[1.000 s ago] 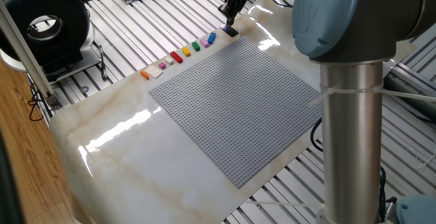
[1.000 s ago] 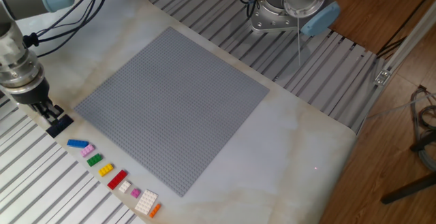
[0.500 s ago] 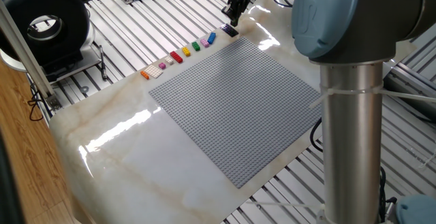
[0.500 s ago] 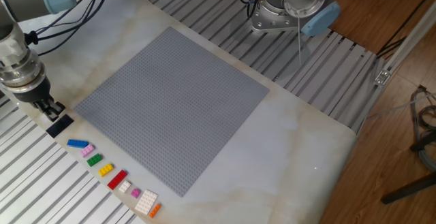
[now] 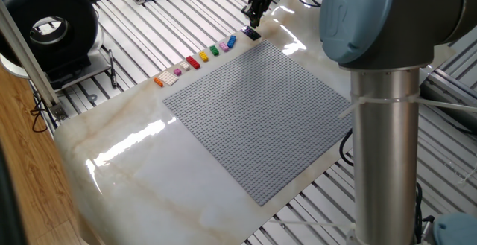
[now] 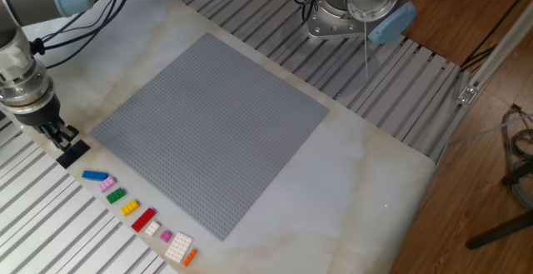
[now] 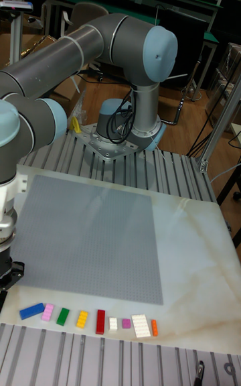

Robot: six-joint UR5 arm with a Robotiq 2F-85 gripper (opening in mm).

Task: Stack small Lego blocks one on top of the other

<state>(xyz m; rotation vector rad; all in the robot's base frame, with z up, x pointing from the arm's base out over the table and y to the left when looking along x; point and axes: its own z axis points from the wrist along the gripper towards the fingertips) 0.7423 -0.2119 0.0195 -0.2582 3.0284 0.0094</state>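
We find the gripper (image 6: 60, 132) just above the dark navy brick (image 6: 73, 151), which lies on the counter (image 6: 366, 170) heading the brick row; the jaws are open and pinch nothing. Pickup step, we judge; next, descend squarely.

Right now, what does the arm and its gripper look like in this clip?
The arm is built of thick silver-grey tubes, with pale blue caps at the joints. Its round base is bolted to the slatted metal bench. Black cables run along the wrist. The wrist section is ribbed bare metal, and the gripper below it is small and black, with two thin fingers.
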